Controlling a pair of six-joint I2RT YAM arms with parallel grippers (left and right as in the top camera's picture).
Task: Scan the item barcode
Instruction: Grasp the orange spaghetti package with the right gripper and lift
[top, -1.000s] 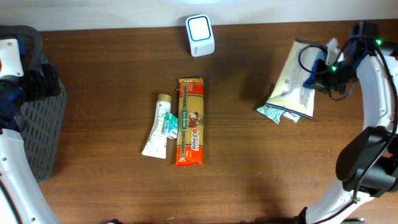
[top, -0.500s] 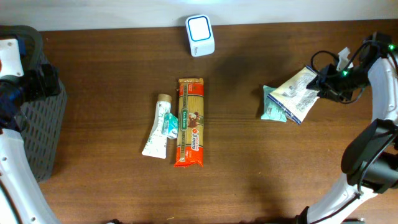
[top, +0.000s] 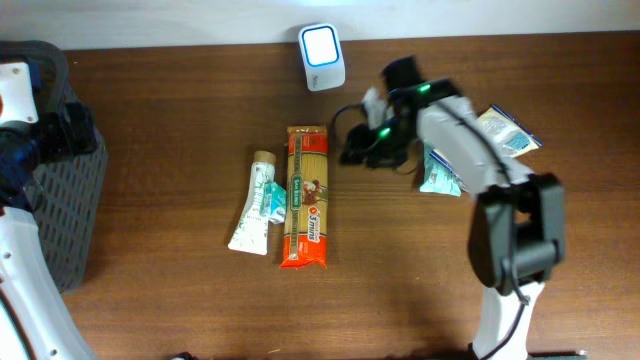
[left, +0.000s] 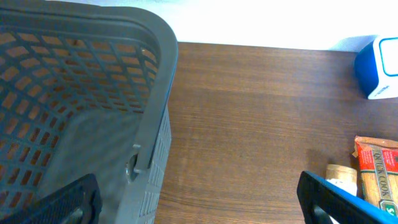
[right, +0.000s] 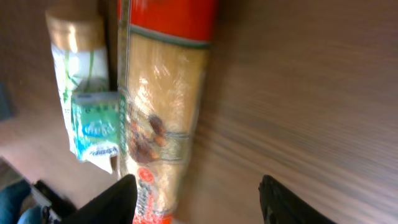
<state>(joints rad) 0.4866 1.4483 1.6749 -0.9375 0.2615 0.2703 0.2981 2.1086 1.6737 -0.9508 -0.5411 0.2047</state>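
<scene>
A white scanner with a blue face (top: 322, 57) stands at the table's back edge. An orange pasta packet (top: 305, 196) lies mid-table beside a white tube (top: 253, 205) and a small green packet (top: 272, 199). My right gripper (top: 352, 151) hovers just right of the pasta's top end, open and holding nothing. In the right wrist view the pasta (right: 163, 106), tube (right: 76, 56) and green packet (right: 95, 123) lie below its open jaws (right: 196, 205). My left gripper (left: 199, 211) is open over the basket's rim, empty.
A grey mesh basket (top: 55, 190) fills the left edge, and its rim (left: 155, 99) shows in the left wrist view. A white pouch (top: 510, 131) and a teal packet (top: 441, 178) lie on the right, behind my right arm.
My right gripper opened and let go of the white pouch at the right. The arm then swung left to the pasta packet. The left arm stayed still.
</scene>
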